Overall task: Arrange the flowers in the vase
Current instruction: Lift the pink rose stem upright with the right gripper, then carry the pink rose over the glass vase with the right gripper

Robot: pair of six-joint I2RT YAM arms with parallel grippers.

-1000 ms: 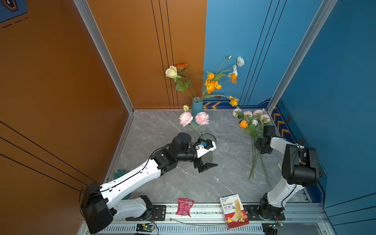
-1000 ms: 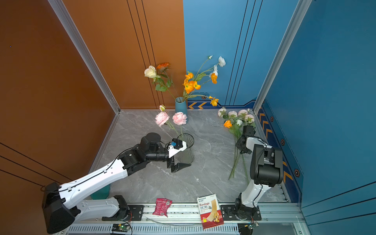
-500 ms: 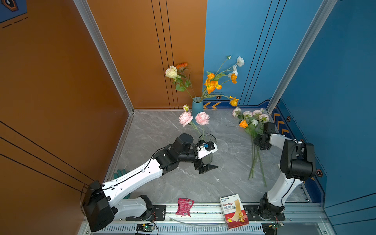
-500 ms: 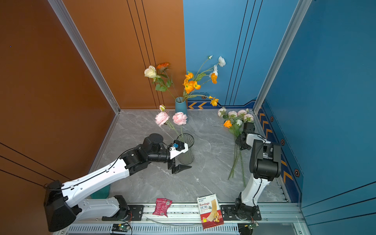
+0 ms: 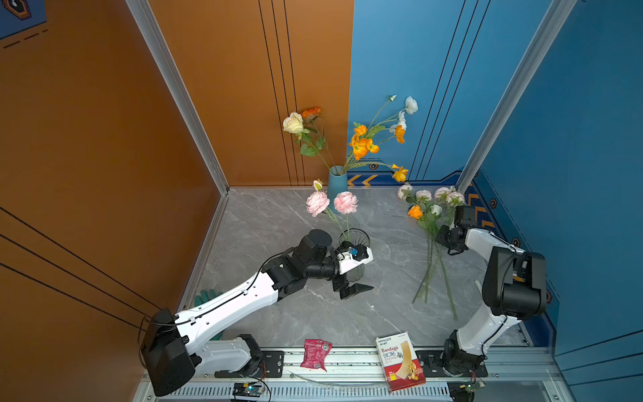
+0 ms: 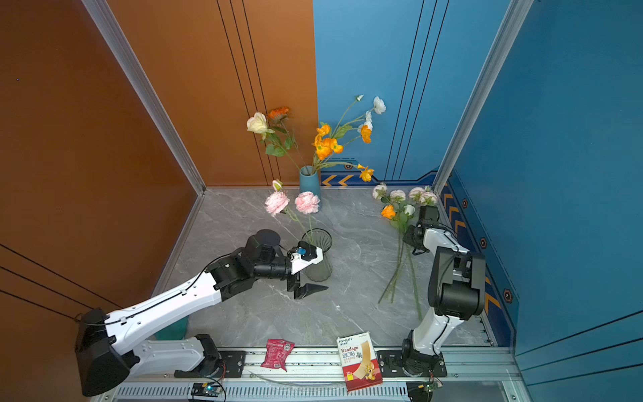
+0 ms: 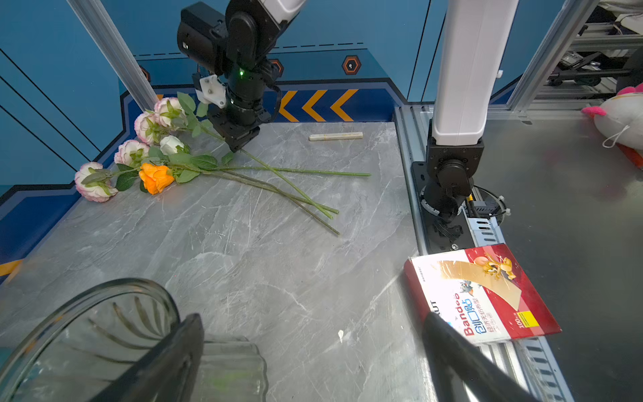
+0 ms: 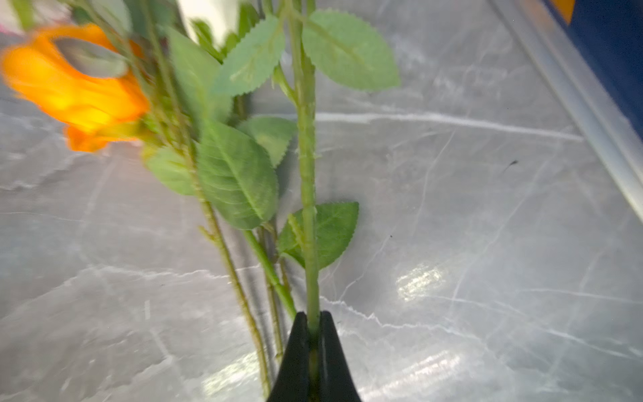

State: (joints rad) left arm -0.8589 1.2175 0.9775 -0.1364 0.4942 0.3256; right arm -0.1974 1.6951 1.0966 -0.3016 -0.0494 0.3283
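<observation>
L side first: the L end effector (image 7: 312,318) is spread wide & hangs high beside the glass vase (image 5: 355,239), w/ nothing btwn its fingers. No real change there vs a sec ago. One finger sits right at the vase wall; contact or not, you can't tell. That vase stands upright mid-desk (image 5: 278,222) w/ two pink peonies (image 5: 317,202) already in it. Behind it, at the back wall, the blue vase (image 5: 337,181) carries the orange poppies (image 5: 362,146) + a cream rose (image 5: 293,122).

The R side is where the change is. The R end effector (image 8: 313,334) has come in over the loose flowers (image 5: 429,215) lying on the desk by the R wall, and its jaws have gone from part-open to pressed together. The wrist view shows them pinching one green stem (image 8: 308,174) low down, under the leaves. Neighbouring stems run just beside the tips but look outside the grip. The orange rose (image 8: 76,90) is blurred there; which bloom this stem carries you can't tell.

Meaning for you: the pick looks made, the lift not yet. Next is prob. raising that stem clear of the pile, then carrying it across to a vase. Watch for leaves snagging the other stems & dragging them along. Several stems remain on the desk, so there's plenty left to do.
</observation>
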